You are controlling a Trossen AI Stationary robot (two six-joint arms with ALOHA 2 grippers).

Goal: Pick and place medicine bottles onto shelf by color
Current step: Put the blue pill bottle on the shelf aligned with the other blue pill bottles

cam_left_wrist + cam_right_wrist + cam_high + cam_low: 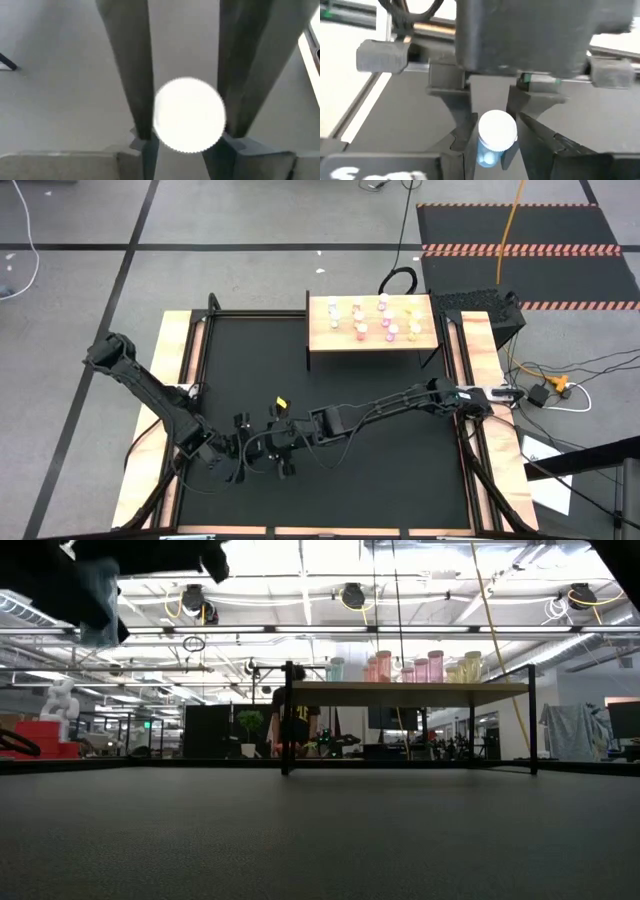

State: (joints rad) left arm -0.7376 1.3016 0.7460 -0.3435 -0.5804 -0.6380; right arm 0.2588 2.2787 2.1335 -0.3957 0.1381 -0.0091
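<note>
My two grippers meet tip to tip over the near left part of the black table. A tiny bottle with a white cap (189,114) and a pale blue body (489,150) is between them. My left gripper (250,453) (187,134) points down, shut on the body below the cap. My right gripper (274,444) (489,156) reaches in from the table's right, shut on the body below the cap. The light-wood shelf (370,344) (410,688) stands on thin black legs at the table's far side. Several pink and yellow bottles (372,320) (420,668) stand on it. My left gripper pinches the bottle's blue body between its two fingers, at their free ends. The fingers come from above and point down. The bottle stands upright below them. My right gripper has a finger (470,149) on each side of the blue body (494,153), just under the cap. It comes slanting from the table's right.
A small yellow tag sits on the right gripper. The right arm (390,402) stretches across the middle of the table. Dark arm parts (60,580) hang at the low view's upper left.
</note>
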